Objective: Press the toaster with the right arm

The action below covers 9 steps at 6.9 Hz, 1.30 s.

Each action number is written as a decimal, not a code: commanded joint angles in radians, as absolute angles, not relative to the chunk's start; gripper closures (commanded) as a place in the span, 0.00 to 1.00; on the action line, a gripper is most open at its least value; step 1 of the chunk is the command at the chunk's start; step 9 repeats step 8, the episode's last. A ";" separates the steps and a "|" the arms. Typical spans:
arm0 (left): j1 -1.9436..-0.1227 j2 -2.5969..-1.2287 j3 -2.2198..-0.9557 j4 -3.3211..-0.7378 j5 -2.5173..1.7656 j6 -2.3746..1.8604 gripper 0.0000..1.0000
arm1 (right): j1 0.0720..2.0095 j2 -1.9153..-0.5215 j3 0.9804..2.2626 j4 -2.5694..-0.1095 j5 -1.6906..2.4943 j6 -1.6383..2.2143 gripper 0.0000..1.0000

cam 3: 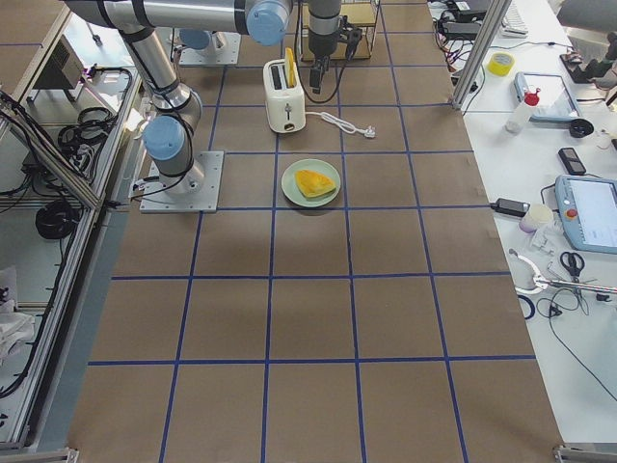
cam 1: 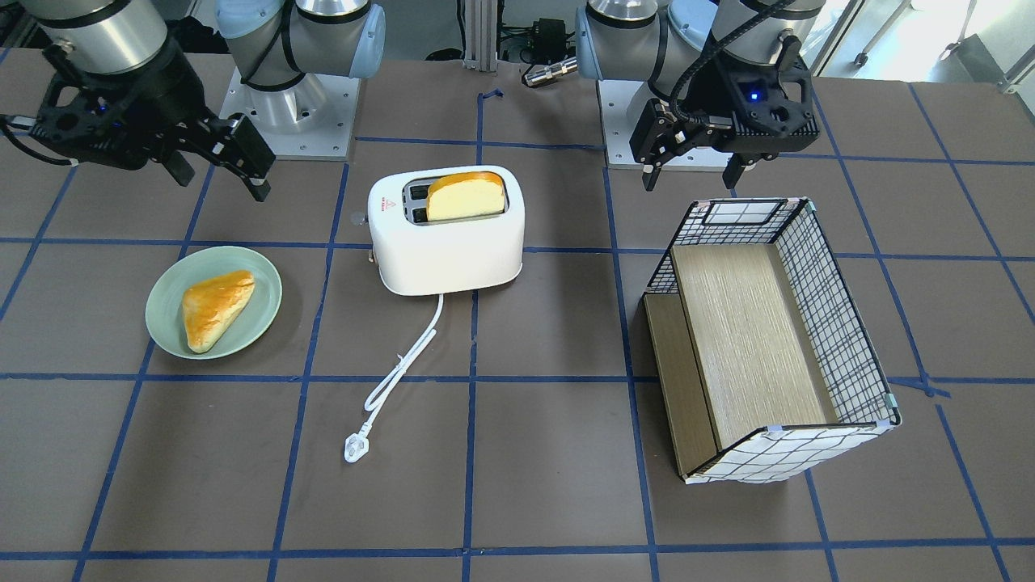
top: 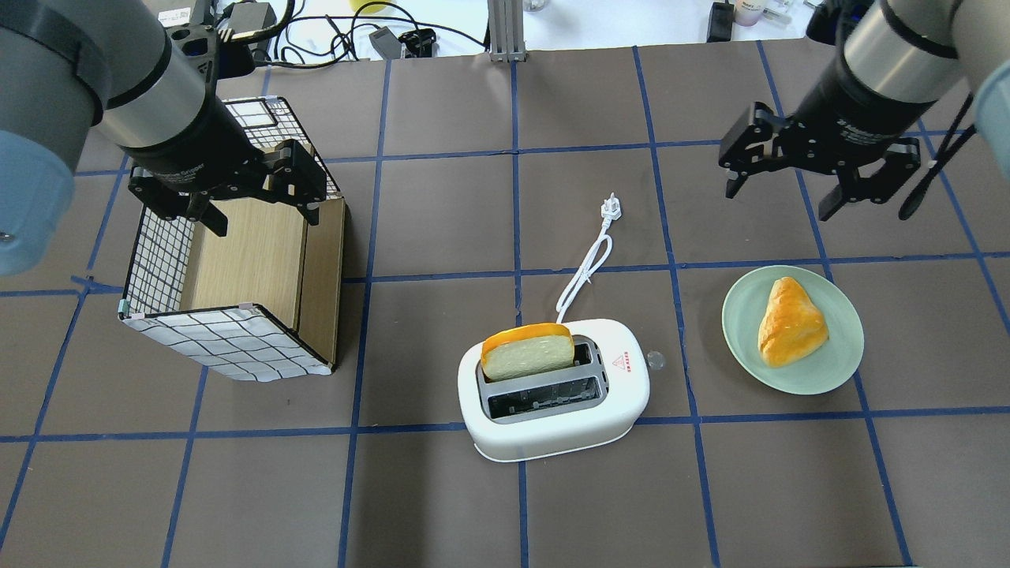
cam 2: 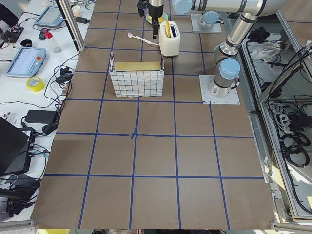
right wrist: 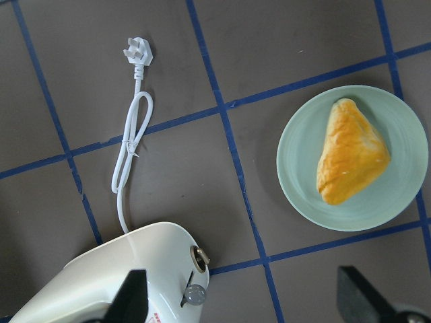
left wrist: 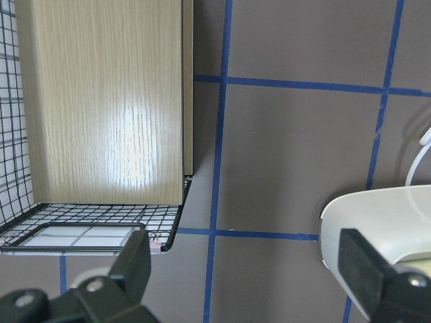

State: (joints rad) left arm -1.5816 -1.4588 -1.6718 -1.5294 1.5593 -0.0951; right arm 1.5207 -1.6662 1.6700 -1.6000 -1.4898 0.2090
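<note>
Brown table (top: 442,505), gridded with blue tape, is being shared by both arms. Toaster (top: 552,430) is being shown upright near the table's middle, between a wire basket (top: 229,347) on the robot's left and a pale green plate (top: 836,359) on its right, apart from both. A bread slice (top: 527,351) is being held in the slot farther from the robot and is sticking up above the top. The lever knob (right wrist: 195,293) is being seen on the toaster end that faces the plate. The white cord (top: 584,272) is being trailed away from the robot in one loose loop, ending at the plug (top: 611,207), which is lying flat on the table. A golden pastry (top: 789,322) is being carried on the plate. Right gripper (top: 781,201) is being held in the air beyond the plate, fingers spread wide with nothing between them, well apart from the toaster and not touching it. In the right wrist view the toaster's knob end is being caught at the bottom edge. Left gripper (top: 264,222) is being held above the basket, fingers also spread and gripping nothing.
</note>
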 commanded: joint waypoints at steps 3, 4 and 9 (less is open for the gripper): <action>-1.582 -1.459 -1.672 -1.529 1.560 -0.095 0.00 | 1.631 -1.664 1.663 -1.629 -1.592 0.267 0.00; -1.582 -1.459 -1.672 -1.529 1.560 -0.095 0.00 | 1.629 -1.664 1.664 -1.629 -1.601 0.264 0.00; -1.582 -1.459 -1.672 -1.529 1.560 -0.095 0.00 | 1.628 -1.671 1.672 -1.614 -1.609 0.265 0.00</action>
